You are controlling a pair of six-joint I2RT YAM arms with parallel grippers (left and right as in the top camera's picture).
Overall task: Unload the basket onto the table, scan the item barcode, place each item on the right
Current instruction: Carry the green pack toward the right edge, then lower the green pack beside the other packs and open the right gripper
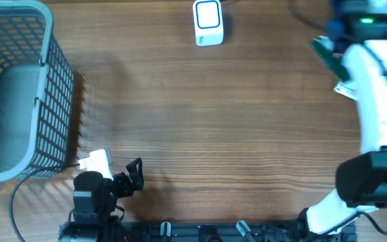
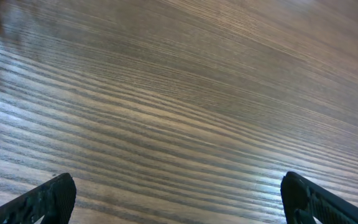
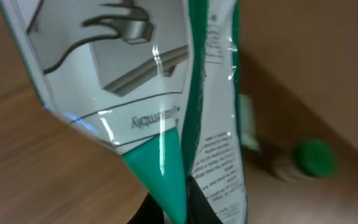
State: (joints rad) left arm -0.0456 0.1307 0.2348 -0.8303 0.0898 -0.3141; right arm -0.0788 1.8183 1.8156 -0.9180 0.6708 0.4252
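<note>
One thin pinch by the right end effector (image 3: 174, 210) holds the glossy packet (image 3: 185, 112), right of the scanner (image 1: 208, 21); it could slip. Left end effector (image 2: 178, 198) gapes empty.

I see a glossy green-and-white packet (image 3: 210, 124) at the far right. The white, blue-faced scanner (image 1: 208, 22) sits well apart from it.

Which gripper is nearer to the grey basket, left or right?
Left. The left gripper, open, is just beside the basket, at its corner nearest the robot. The right gripper, shut on a green and white packet, is far off on the opposite side.
</note>
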